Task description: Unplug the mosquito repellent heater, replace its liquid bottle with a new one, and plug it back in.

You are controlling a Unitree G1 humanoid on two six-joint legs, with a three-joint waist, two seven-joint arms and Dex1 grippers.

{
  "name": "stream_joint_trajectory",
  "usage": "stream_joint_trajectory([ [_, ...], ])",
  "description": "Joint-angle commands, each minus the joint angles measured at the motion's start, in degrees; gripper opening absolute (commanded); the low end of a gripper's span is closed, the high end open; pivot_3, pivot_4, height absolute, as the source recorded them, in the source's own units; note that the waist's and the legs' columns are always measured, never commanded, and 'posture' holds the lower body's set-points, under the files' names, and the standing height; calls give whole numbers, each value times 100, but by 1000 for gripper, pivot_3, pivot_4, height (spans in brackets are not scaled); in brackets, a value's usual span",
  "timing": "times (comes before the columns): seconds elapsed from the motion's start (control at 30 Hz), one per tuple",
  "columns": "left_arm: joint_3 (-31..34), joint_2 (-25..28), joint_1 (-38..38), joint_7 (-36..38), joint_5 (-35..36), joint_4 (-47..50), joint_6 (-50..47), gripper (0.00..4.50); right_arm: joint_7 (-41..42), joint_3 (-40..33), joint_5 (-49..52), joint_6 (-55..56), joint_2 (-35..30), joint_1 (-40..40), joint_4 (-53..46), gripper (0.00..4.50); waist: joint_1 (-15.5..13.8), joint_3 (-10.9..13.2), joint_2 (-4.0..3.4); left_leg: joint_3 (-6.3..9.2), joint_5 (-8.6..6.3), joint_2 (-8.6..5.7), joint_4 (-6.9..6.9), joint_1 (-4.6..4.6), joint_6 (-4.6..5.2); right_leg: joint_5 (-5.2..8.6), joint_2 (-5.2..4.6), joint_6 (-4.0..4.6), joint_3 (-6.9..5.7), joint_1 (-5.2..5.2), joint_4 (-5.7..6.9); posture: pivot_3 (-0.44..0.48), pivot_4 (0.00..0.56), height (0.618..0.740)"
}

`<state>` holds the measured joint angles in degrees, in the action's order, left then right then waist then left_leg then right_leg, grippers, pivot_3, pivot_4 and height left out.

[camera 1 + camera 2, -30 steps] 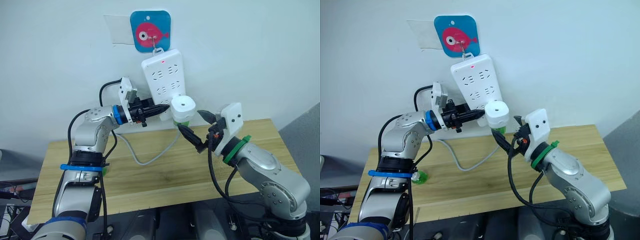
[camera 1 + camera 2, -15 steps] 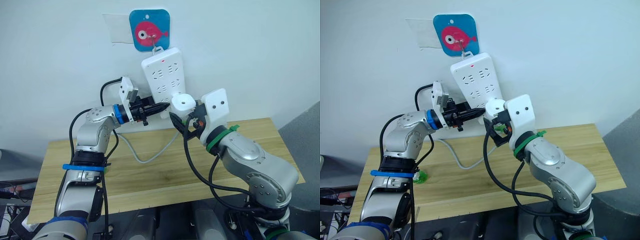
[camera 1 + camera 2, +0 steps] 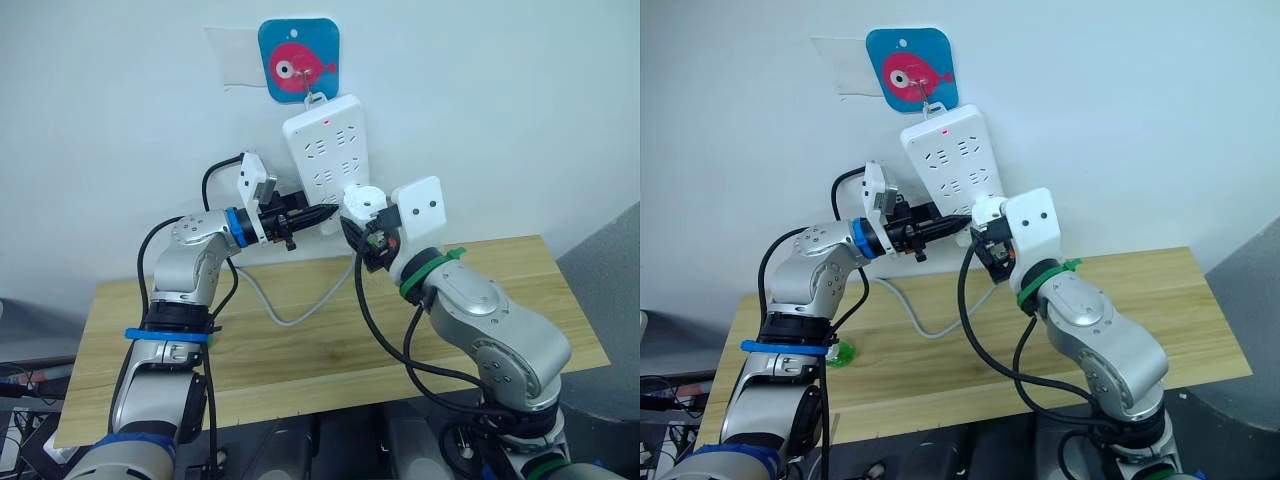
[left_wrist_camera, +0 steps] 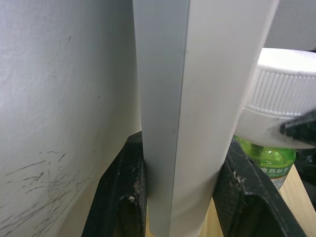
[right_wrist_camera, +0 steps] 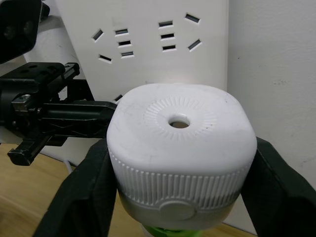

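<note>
The mosquito repellent heater (image 5: pixel 180 148), a white rounded unit with a round vent hole on top, sits against the lower part of the white power strip (image 3: pixel 325 150) that hangs on the wall. Its green liquid bottle (image 4: pixel 266 160) shows beneath it. My right gripper (image 3: pixel 368 232) is closing on the heater, one black finger (image 5: pixel 84 197) on each side of its body. Beside it, my left gripper (image 3: pixel 328 213) is shut on the strip's lower edge, its fingers (image 4: pixel 123 197) clamping the strip's thin side.
The strip hangs from a hook on a blue plaque with a pink fish (image 3: pixel 298 60). Its grey cable (image 3: pixel 290 315) loops down onto the wooden table (image 3: pixel 300 350). A small green object (image 3: pixel 838 352) lies on the table by my left arm.
My right gripper moved in to the heater, turned its wrist and began closing around the heater's body. The left gripper stayed clamped on the power strip.
</note>
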<state>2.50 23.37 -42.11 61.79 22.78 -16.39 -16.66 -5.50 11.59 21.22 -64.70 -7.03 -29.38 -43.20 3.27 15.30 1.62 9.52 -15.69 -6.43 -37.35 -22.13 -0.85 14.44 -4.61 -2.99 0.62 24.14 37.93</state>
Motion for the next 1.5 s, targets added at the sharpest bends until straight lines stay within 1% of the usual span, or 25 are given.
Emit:
stream_joint_trajectory([
  [0.03,-22,-16,-18,-126,-31,79,52,1309,99,33,-101,182,52,9,-157,2947,0,0,0,0,0,0,0,0,0,0,0,0,0,0,0,-190,269,740],
  [0.2,-5,-26,-66,-274,-119,-59,71,1309,215,9,-150,112,-23,55,-261,2947,0,0,0,1,1,0,0,0,-2,-1,1,0,0,1,0,-192,264,740],
  [0.33,26,-37,-182,-467,-226,-333,89,1309,355,-167,-93,-125,-151,138,-488,2947,-19,0,1,3,1,0,0,-2,-2,-1,1,0,-4,-1,-2,-200,270,740],
  [0.53,4,11,-239,-467,-288,-509,182,1309,416,-345,-57,-608,-182,119,-816,2947,-3,-1,0,13,1,-1,-33,-23,-2,-6,2,-5,-12,0,1,-207,274,740],
  [0.77,-3,4,-263,-519,-315,-643,314,1309,470,-511,-92,-920,-140,71,-944,2947,23,0,-1,1,25,12,-51,-25,18,-53,24,-10,7,0,-6,-211,275,740],
  [0.83,-1,10,-252,-522,-322,-651,333,1309,525,-660,-67,-958,-156,92,-1008,2947,35,0,-2,0,34,19,-51,-25,12,-60,33,-13,9,1,-6,-213,277,740],
  [0.9,18,32,-219,-485,-291,-626,301,1309,648,-983,24,-906,-154,147,-1063,2947,42,0,-1,1,38,21,-51,-24,10,-62,36,-17,8,2,-6,-215,280,740],
  [0.97,35,65,-178,-453,-266,-594,274,2032,833,-1340,150,-812,-167,216,-1066,2947,50,0,-1,-2,39,21,-51,-24,11,-67,36,-13,7,1,-6,-222,281,740],
  [1.0,43,87,-154,-439,-255,-577,261,2221,937,-1555,248,-766,-141,259,-1044,2947,74,0,-2,-4,39,21,-52,-24,11,-69,36,-10,7,2,-6,-222,281,740],
  [1.07,68,147,-95,-434,-246,-551,236,2796,1136,-1894,400,-645,-159,352,-949,2947,133,1,-3,-12,38,21,-48,-27,12,-70,37,-9,7,9,-7,-228,282,740],
  [1.13,113,229,11,-455,-226,-458,171,3488,1229,-2262,625,-568,45,483,-824,2947,166,3,-7,-12,37,22,-47,-31,13,-71,37,-8,10,16,-2,-230,280,740],
  [1.23,183,418,271,-458,-179,-186,36,4403,1262,-2761,969,-487,451,596,-569,2947,190,7,-15,-10,37,32,-43,-30,12,-75,41,-1,20,18,3,-226,279,740],
  [1.27,234,492,395,-481,-127,-35,-42,4481,1238,-2930,1074,-462,589,623,-456,2947,218,11,-21,-12,37,35,-42,-30,12,-78,43,4,21,19,3,-214,280,740],
  [1.37,418,736,922,-579,83,689,-341,4481,892,-3624,1629,-583,1356,600,-163,2947,324,17,-31,-25,38,44,-40,-29,11,-80,53,8,34,25,3,-199,277,740],
  [1.47,540,942,1675,-672,328,1733,-722,4481,383,-4300,2362,-655,2092,569,55,2947,321,21,-38,-28,37,57,-22,-37,10,-84,60,15,34,44,1,-183,275,740],
  [1.5,599,970,1949,-750,479,2134,-931,4481,187,-4458,2660,-636,2234,596,147,2947,322,21,-39,-31,38,56,-16,-57,8,-87,60,19,37,72,3,-172,271,740],
])
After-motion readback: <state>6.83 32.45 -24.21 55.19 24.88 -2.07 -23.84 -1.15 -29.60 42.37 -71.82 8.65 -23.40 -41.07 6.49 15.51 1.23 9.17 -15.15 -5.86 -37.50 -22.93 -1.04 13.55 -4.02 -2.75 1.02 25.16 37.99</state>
